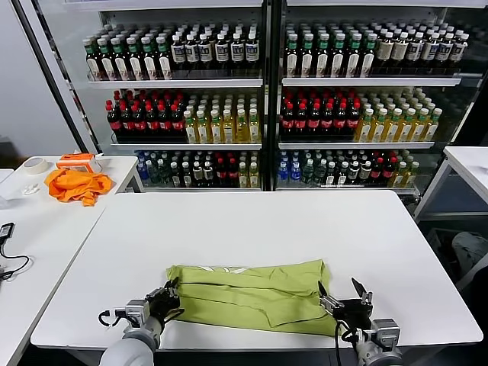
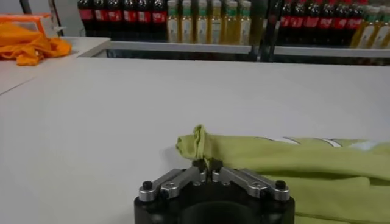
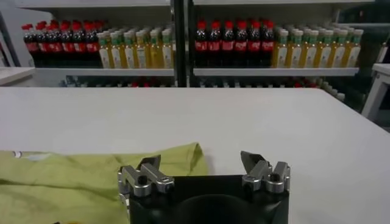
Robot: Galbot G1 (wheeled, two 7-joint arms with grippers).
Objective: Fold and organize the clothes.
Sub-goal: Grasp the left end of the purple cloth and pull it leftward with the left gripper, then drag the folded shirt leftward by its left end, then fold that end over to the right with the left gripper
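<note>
The lime yellow-green T-shirt (image 1: 252, 293) lies folded into a long band near the front edge of the white table (image 1: 252, 229), with a bit of white lettering showing at its far edge. My left gripper (image 1: 169, 294) is at the shirt's left end, shut on a bunched fold of the cloth (image 2: 198, 141). My right gripper (image 1: 341, 294) is open at the shirt's right end, one finger over the cloth (image 3: 91, 182), holding nothing.
A bright orange cloth (image 1: 75, 184) and a roll of tape (image 1: 34, 165) lie on a side table at the left. Shelves of bottles (image 1: 267, 99) stand behind. Another white table (image 1: 469, 164) is at the right.
</note>
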